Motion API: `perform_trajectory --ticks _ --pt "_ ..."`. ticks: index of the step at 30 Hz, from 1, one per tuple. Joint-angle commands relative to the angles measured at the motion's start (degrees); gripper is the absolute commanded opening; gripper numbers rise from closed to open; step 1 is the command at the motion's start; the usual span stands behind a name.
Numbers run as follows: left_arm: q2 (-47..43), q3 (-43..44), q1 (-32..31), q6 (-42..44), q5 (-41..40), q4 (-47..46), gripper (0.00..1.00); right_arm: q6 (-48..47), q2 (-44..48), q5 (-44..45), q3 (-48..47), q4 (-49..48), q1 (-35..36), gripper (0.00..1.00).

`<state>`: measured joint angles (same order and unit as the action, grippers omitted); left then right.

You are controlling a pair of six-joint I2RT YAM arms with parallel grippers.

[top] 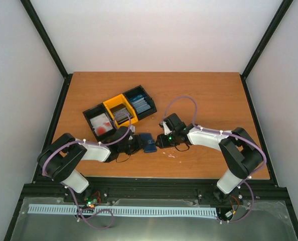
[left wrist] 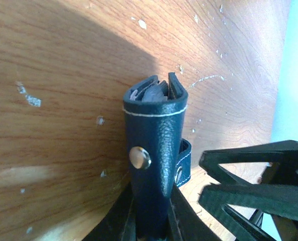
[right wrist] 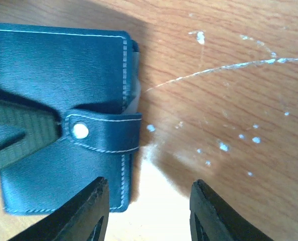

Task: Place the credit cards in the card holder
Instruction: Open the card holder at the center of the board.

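The card holder [top: 148, 142], a dark navy wallet, is folded shut with its snap tab [right wrist: 101, 131] fastened. My left gripper [left wrist: 151, 221] is shut on it and holds it on edge above the wood. Layered pale edges [left wrist: 151, 93] show in the holder's far end; I cannot tell whether they are cards. My right gripper [right wrist: 149, 201] stands open just right of the holder, its fingers [right wrist: 84, 211] apart and holding nothing. Red and white credit cards [top: 105, 128] lie in the left black bin.
Three joined bins stand behind the left gripper: a black one [top: 92, 116], a yellow one [top: 114, 102] with dark cards, and a black one [top: 139, 92] with blue cards. The wooden table [top: 209, 95] has white scuffs. The right gripper's black fingers [left wrist: 259, 186] reach close beside the holder.
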<state>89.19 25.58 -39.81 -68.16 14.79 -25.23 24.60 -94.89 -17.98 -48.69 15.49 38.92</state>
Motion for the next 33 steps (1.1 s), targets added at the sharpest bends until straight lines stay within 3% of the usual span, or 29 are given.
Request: perform_trajectory --ticks 1,5,8,19,28,33 --pt "-0.97 1.21 -0.44 1.97 -0.15 2.12 0.11 -1.67 3.72 3.26 -1.95 2.77 1.77 0.44" --pt "-2.37 1.29 -0.44 2.91 -0.04 2.38 0.25 -1.71 2.55 2.58 -3.32 1.71 2.47 0.4" --pt "-3.81 0.65 -0.44 3.24 -0.17 1.98 0.26 -1.21 0.48 1.2 -4.0 -0.07 2.44 0.4" --pt "-3.86 -0.1 -0.4 4.0 1.54 -0.04 0.01 -0.56 -1.48 0.62 -5.62 -2.37 3.95 0.38" --pt "-5.02 -0.96 -0.44 3.59 5.48 -5.06 0.01 1.91 -3.31 1.19 -6.09 -3.1 5.22 0.32" --pt "-6.7 -3.29 -0.45 3.83 6.44 -9.39 0.01 4.29 -4.96 -3.98 -5.3 -5.06 5.2 0.27"
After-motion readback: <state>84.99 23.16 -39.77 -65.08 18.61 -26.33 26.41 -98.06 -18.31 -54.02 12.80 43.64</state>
